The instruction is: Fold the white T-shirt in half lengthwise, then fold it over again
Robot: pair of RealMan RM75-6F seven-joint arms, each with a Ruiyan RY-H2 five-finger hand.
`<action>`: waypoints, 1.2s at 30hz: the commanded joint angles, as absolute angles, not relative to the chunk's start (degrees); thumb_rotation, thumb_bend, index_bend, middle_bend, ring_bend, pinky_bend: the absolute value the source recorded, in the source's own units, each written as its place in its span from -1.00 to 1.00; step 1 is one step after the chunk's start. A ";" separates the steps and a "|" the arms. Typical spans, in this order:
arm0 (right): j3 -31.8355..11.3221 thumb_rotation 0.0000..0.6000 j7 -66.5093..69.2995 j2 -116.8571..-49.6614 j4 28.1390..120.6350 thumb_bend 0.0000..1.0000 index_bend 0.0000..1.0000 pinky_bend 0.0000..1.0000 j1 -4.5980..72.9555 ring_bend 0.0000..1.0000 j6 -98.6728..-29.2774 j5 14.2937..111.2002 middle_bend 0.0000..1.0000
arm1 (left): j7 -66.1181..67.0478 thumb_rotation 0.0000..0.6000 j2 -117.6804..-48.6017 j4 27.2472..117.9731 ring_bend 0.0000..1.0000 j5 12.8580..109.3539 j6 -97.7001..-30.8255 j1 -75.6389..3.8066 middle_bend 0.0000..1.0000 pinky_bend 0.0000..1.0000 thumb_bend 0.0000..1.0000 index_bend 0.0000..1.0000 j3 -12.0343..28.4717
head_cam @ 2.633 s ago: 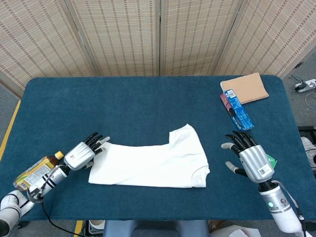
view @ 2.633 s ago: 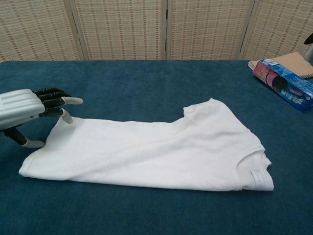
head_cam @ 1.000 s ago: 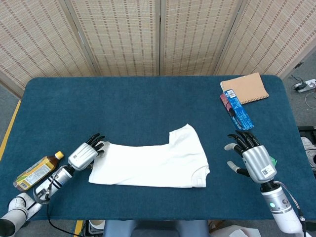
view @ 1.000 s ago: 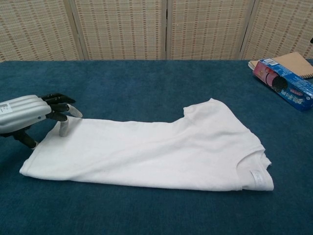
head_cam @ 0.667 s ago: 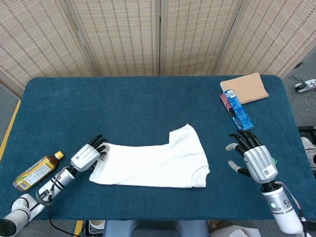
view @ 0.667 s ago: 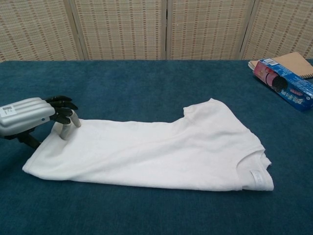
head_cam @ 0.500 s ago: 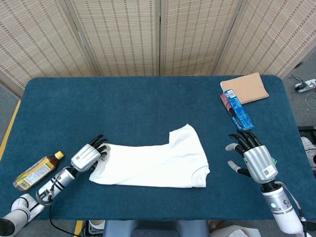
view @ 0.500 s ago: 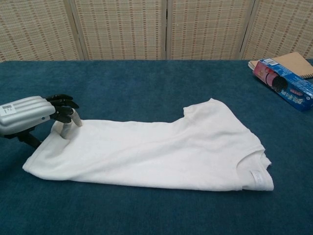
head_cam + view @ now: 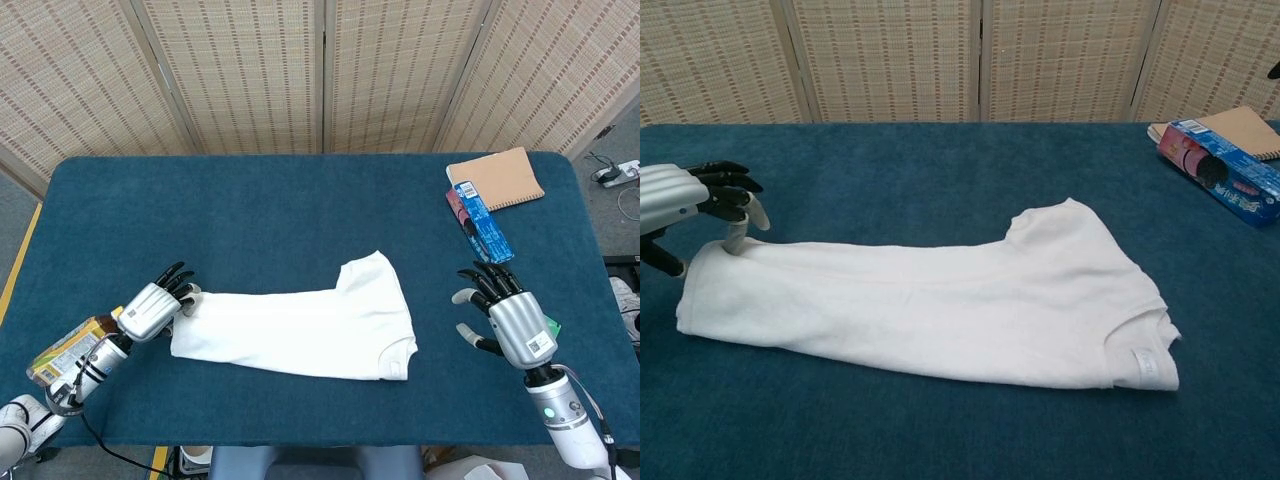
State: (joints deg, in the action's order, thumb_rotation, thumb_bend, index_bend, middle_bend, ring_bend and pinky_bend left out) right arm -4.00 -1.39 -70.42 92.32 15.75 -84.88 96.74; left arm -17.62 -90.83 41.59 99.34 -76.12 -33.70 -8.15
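Observation:
The white T-shirt (image 9: 300, 330) (image 9: 930, 300) lies folded in half lengthwise on the blue table, hem end to the left and collar to the right. My left hand (image 9: 150, 308) (image 9: 680, 200) is at the far corner of the hem end and pinches the cloth between thumb and fingertips. My right hand (image 9: 505, 325) hovers to the right of the collar end, apart from the shirt, fingers spread and holding nothing. Only a dark fingertip of it shows in the chest view.
A tea bottle (image 9: 65, 350) lies by the left arm near the table's left edge. A brown notebook (image 9: 497, 180) (image 9: 1240, 128) and a blue box (image 9: 480, 222) (image 9: 1220, 180) sit at the back right. A woven screen stands behind the table.
My left hand closed on the hem corner and pulled left, dragging the whole shirt slightly leftward. The right hand barely moved.

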 commanded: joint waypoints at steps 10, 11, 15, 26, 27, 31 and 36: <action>-3.88 1.00 -1.26 -70.41 92.38 -0.66 -0.11 -0.70 15.50 -0.76 -85.70 97.27 -0.50 | -16.60 1.00 -87.68 48.53 -0.74 98.34 -74.97 -33.43 -0.37 -1.00 -0.22 0.42 -7.18; -3.86 1.00 -1.21 -70.34 92.36 -0.66 -0.11 -0.70 15.42 -0.76 -85.84 97.29 -0.50 | -16.10 1.00 -87.20 49.89 -0.74 98.30 -74.55 -33.77 -0.37 -1.00 -0.22 0.42 -6.99; -3.98 1.00 -0.75 -70.05 92.19 -0.66 -0.11 -0.70 15.04 -0.76 -86.68 97.30 -0.50 | -12.19 1.00 -84.23 58.56 -0.74 97.52 -71.53 -36.04 -0.37 -1.00 -0.22 0.41 -5.42; -4.38 1.00 1.52 -69.28 91.03 -0.66 -0.10 -0.70 13.75 -0.76 -89.34 97.14 -0.50 | 4.56 1.00 -78.16 81.18 -0.74 91.64 -59.82 -43.17 -0.37 -1.00 -0.21 0.40 1.37; -4.43 1.00 1.82 -69.20 90.86 -0.66 -0.10 -0.70 13.58 -0.76 -89.66 97.11 -0.50 | 6.06 1.00 -77.93 82.99 -0.74 90.74 -58.70 -43.84 -0.37 -1.00 -0.21 0.40 2.14; -4.59 1.00 2.71 -69.02 90.30 -0.66 -0.10 -0.70 13.07 -0.76 -90.53 96.86 -0.50 | 11.18 1.00 -77.86 87.61 -0.74 87.53 -55.71 -45.76 -0.37 -1.00 -0.20 0.40 4.63; -4.84 1.00 3.90 -68.81 89.63 -0.66 -0.10 -0.70 12.52 -0.76 -91.32 96.38 -0.50 | 17.11 1.00 -79.05 91.31 -0.74 83.53 -53.36 -47.84 -0.37 -1.00 -0.20 0.40 7.33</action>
